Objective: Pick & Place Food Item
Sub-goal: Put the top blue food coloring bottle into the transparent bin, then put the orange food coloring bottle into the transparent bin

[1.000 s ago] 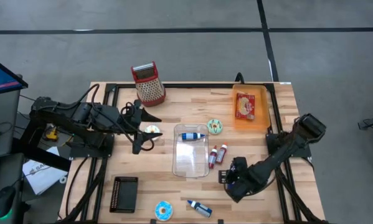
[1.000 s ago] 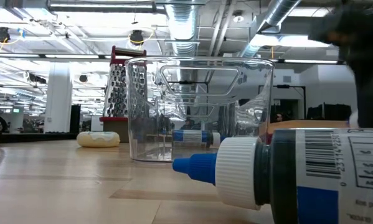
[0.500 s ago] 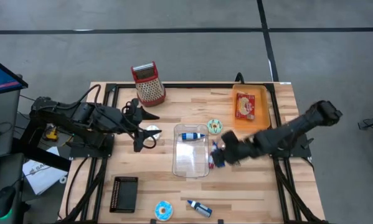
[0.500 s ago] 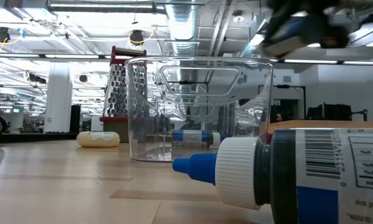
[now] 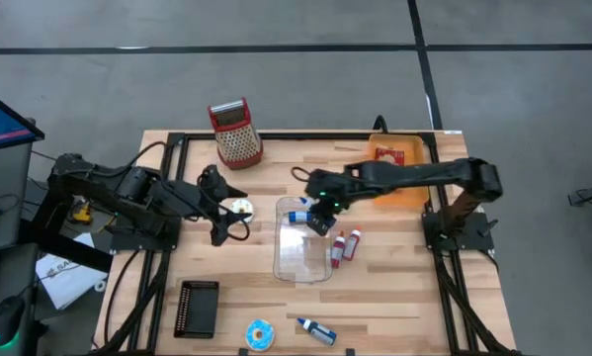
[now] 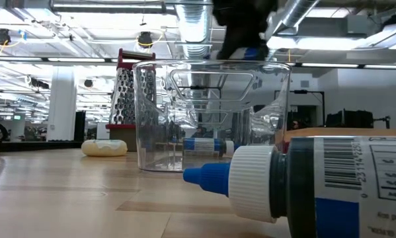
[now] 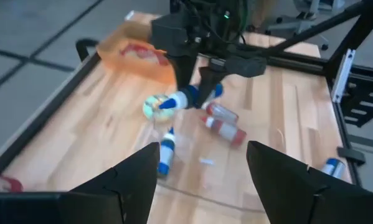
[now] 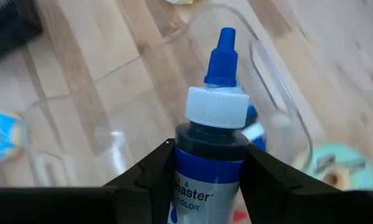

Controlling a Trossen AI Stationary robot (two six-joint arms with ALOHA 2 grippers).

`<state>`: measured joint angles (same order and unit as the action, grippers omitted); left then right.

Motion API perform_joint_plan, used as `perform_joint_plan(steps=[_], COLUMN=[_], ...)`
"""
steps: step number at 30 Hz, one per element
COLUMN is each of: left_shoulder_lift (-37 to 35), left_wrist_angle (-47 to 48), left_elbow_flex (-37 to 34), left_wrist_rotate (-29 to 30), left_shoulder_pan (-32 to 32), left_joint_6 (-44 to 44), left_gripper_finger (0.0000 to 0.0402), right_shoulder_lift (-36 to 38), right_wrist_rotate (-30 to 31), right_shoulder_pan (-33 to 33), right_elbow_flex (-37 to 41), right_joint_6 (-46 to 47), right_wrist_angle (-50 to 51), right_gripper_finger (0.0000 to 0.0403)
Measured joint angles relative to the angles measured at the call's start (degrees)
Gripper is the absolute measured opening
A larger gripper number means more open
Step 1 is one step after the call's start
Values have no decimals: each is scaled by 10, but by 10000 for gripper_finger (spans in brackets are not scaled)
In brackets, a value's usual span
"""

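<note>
Left gripper (image 5: 226,206) sinking at table's left side, jaws spread, holding nothing, just beside a white donut (image 5: 241,207). Red grater (image 5: 234,131) stood upright behind, near the far edge. Clear container (image 5: 302,240) sat mid-table, one blue-capped bottle (image 5: 303,216) lying inside at its far end. Right gripper (image 5: 322,214) reached over container's far right corner, clamped on a blue food-colour bottle (image 8: 213,134), nozzle pointing away over the open tub. Two red bottles (image 5: 343,245) lay just right of container. Orange tray (image 5: 406,188) with packaged food at far right, partly hidden behind right arm.
</note>
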<state>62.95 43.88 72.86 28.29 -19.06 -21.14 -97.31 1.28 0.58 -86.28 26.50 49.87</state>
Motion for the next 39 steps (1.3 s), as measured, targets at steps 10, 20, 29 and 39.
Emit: perform_joint_plan(steps=[10,20,29,39], left_shoulder_lift=[0,0,0,0], left_wrist_angle=[12,0,-16,-21], left_elbow_flex=[-74,-130,-133,-133], left_wrist_rotate=[6,13,23,22], left_shoulder_pan=[-53,-89,-99,-99], left_joint_6=[-110,-188,-195,-188], left_gripper_finger=[237,237,237,237], right_shoulder_lift=[-125,-177,-180,-162], right_wrist_rotate=[-19,-29,-12,-11], right_shoulder_pan=[9,6,-1,-3], right_elbow_flex=[-52,-52,-52,-51], right_joint_6=[-113,-140,-154,-66], right_wrist_angle=[2,-27,-21,3], right_gripper_finger=[148,148,183,210])
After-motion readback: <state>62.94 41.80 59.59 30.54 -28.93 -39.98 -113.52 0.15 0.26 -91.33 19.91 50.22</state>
